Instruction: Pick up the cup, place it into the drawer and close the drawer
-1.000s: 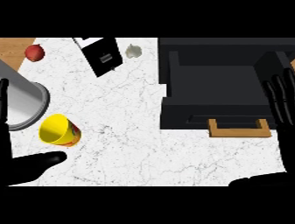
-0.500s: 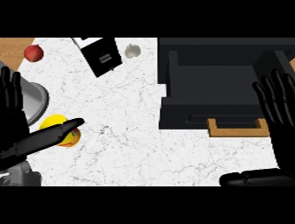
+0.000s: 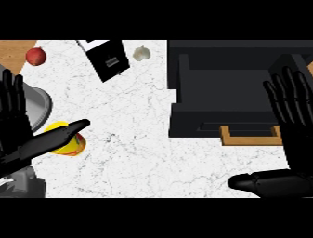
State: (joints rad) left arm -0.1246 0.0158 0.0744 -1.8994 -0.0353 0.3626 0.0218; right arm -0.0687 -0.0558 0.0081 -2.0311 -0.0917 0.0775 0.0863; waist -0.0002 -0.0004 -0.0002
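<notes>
Both hands have shifted slightly since half a second ago: the left hand (image 3: 8,125) now lies further over the cup (image 3: 68,143), its thumb stretched across the yellow rim, and the right hand (image 3: 299,121) sits a little higher beside the drawer (image 3: 234,83). Left fingers are straight and spread, pointing up the view; they hold nothing, the thumb only overlapping the cup. Right fingers are likewise straight and open, its thumb lying low along the counter (image 3: 145,139), holding nothing.

One cup shows, yellow with a red patch, on the counter at the left, well apart from the drawer; most of it is covered by the thumb. One drawer stands open at the upper right, dark inside, with a tan handle (image 3: 249,138) at its front; its right part is hidden behind the right hand. A grey round object (image 3: 41,100) is largely hidden behind the left hand. Also on the counter: one red apple (image 3: 36,56), one black-and-white box (image 3: 107,60), and one pale garlic bulb (image 3: 141,53).
</notes>
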